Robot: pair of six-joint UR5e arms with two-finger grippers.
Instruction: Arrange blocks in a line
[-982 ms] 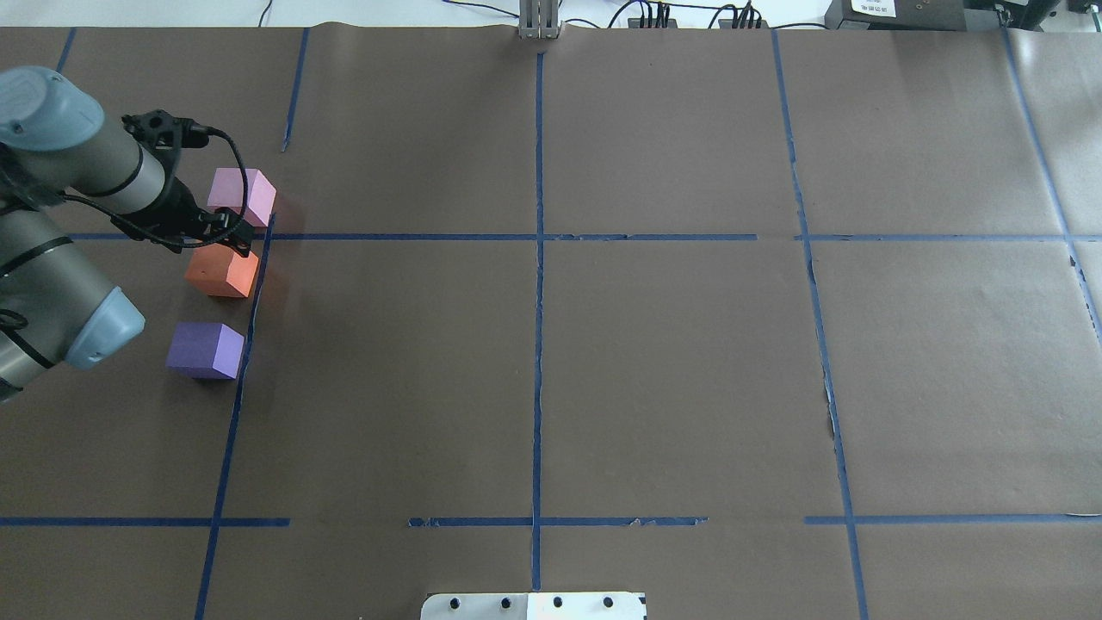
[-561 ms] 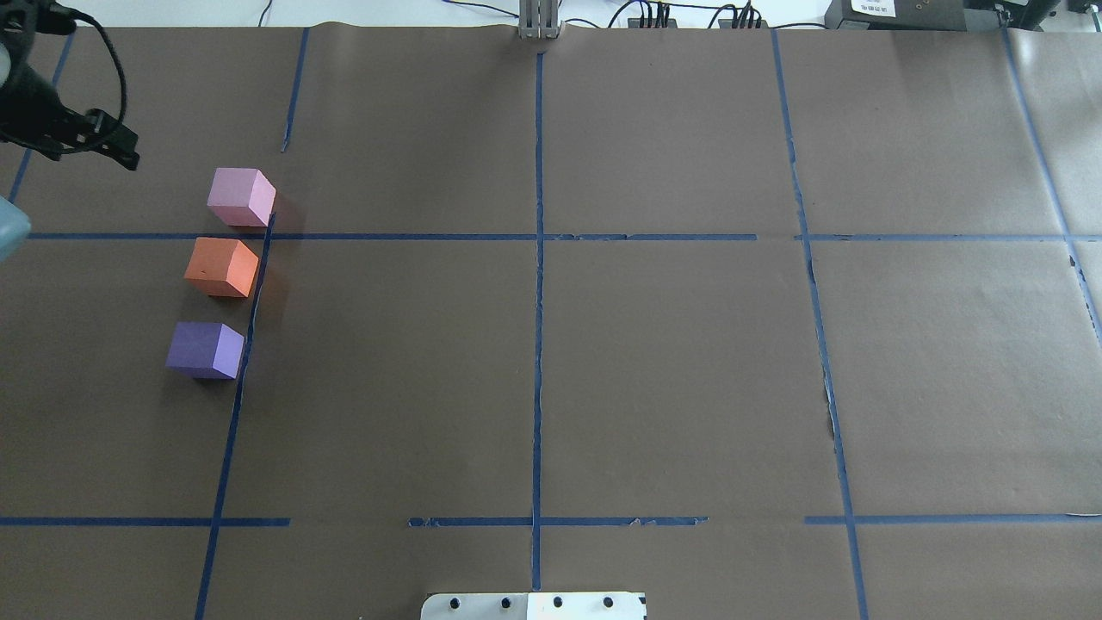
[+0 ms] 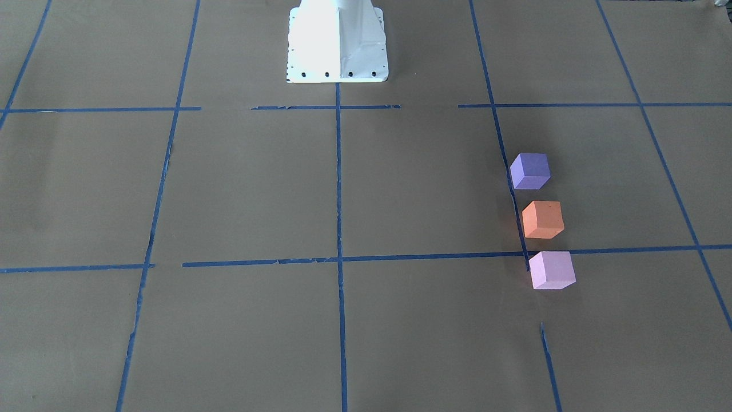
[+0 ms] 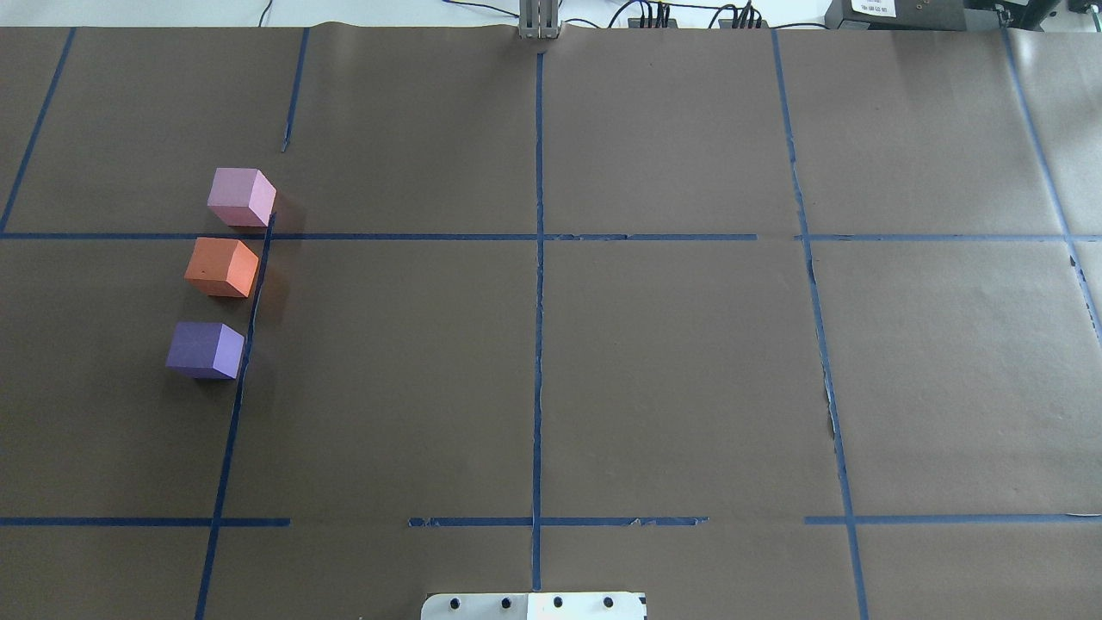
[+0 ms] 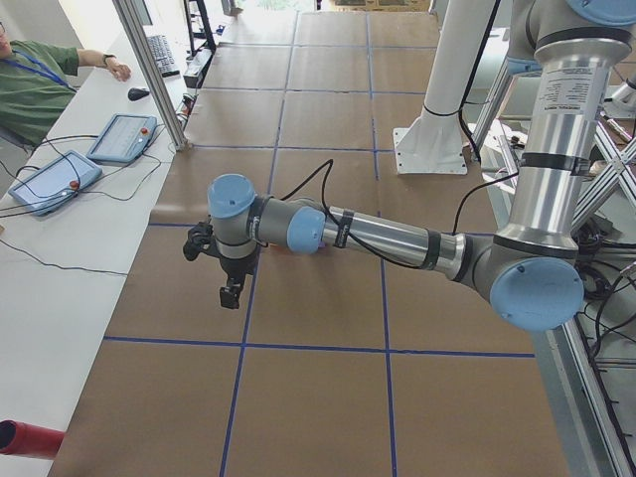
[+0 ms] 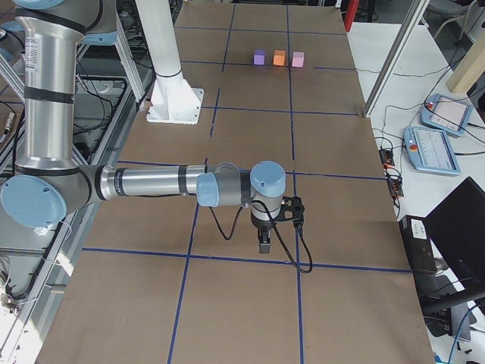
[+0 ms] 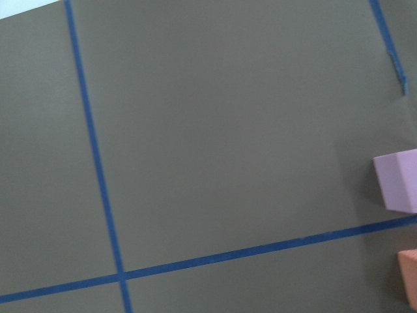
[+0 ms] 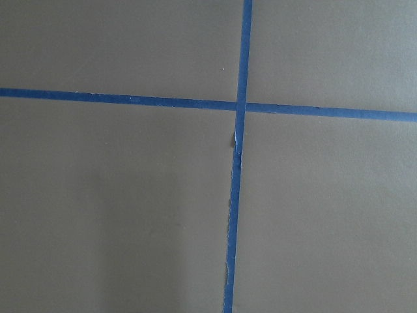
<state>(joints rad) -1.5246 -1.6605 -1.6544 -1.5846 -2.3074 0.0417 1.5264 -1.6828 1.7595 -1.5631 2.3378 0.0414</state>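
Note:
Three cubes stand in a line along a blue tape line on the brown paper: the pale pink block (image 4: 241, 196), the orange block (image 4: 222, 267) and the violet block (image 4: 205, 350), with small gaps between them. The front view shows violet (image 3: 530, 170), orange (image 3: 542, 219) and pink (image 3: 552, 269). The left wrist view catches the pink block (image 7: 397, 179) and an edge of the orange block (image 7: 409, 274). My left gripper (image 5: 231, 293) shows only in the left side view, my right gripper (image 6: 263, 243) only in the right side view; I cannot tell whether either is open or shut.
The robot's white base plate (image 4: 534, 605) sits at the near table edge. Blue tape lines (image 4: 538, 301) grid the brown paper. An operator (image 5: 40, 79) and control tablets (image 5: 119, 137) are beyond the table's far edge.
My left arm has pulled back from over the pink and orange blocks and left the overhead view on the left. The three blocks have not moved.

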